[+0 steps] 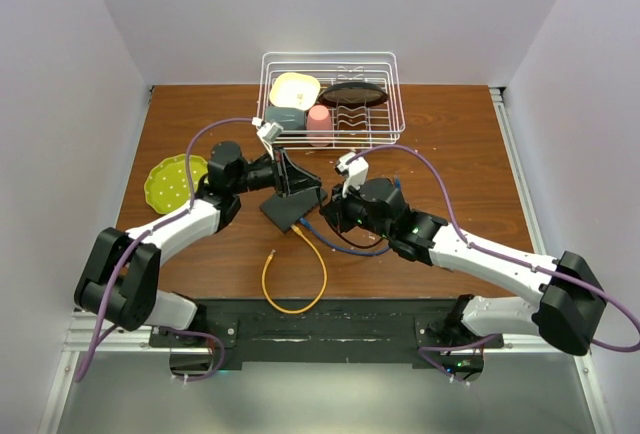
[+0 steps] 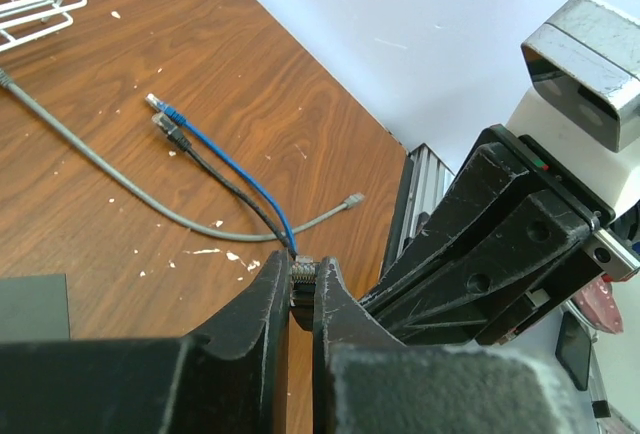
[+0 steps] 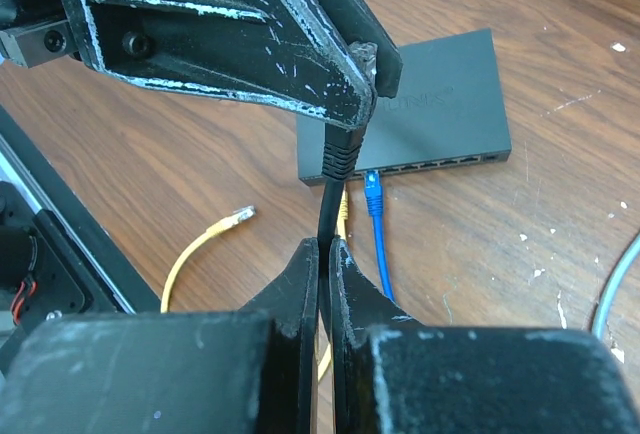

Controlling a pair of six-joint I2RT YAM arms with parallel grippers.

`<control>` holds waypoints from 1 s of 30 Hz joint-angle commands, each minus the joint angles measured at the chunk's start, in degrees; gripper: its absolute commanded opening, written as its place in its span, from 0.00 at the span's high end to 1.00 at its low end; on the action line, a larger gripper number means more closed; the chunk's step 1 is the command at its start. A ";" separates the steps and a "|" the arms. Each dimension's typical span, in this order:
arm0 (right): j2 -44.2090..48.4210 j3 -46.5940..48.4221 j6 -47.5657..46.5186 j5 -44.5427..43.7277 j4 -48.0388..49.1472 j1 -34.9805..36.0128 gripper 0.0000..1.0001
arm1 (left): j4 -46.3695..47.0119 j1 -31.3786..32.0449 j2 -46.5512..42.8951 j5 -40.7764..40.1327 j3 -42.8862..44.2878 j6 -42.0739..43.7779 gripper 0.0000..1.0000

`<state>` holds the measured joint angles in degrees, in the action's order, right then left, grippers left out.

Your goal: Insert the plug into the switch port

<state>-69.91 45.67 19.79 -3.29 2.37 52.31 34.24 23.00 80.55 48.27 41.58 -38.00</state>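
Observation:
My left gripper (image 1: 285,177) (image 2: 303,276) is shut on the plug (image 2: 303,268), a clear connector whose metal contacts show between the fingertips. In the right wrist view the plug's black boot (image 3: 343,154) hangs from the left fingers (image 3: 330,84), just above the near edge of the dark grey switch (image 3: 440,94) (image 1: 283,211). That edge carries a row of ports (image 3: 445,166). My right gripper (image 1: 332,216) (image 3: 327,249) is shut on the black cable (image 3: 326,209) a little below the boot.
A blue plug (image 3: 373,189) sits in the switch edge, and a yellow cable (image 1: 295,279) runs to the edge beside it, free end (image 3: 238,216) on the table. A grey cable (image 2: 100,169) lies loose. A wire dish rack (image 1: 390,94) stands behind, a green plate (image 1: 172,182) at left.

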 commanded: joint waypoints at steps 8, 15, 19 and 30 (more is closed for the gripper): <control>6.18 -2.42 -0.37 0.92 4.83 0.86 0.61 | 5.40 -0.24 -5.23 0.86 -1.24 3.01 1.00; 11.64 -7.87 0.16 7.39 15.01 0.86 0.43 | 5.04 -0.24 -9.36 1.03 -2.03 4.78 1.00; 12.25 -7.79 -0.10 11.20 17.14 0.77 0.43 | 10.39 -0.24 -10.68 3.84 -3.79 3.90 1.00; 14.80 -8.93 -0.19 14.89 20.39 -0.72 0.48 | 26.76 -0.24 -16.56 11.93 -9.68 -0.06 1.00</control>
<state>-56.07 36.62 19.84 9.04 18.79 52.16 51.27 22.94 67.00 56.80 32.82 -36.47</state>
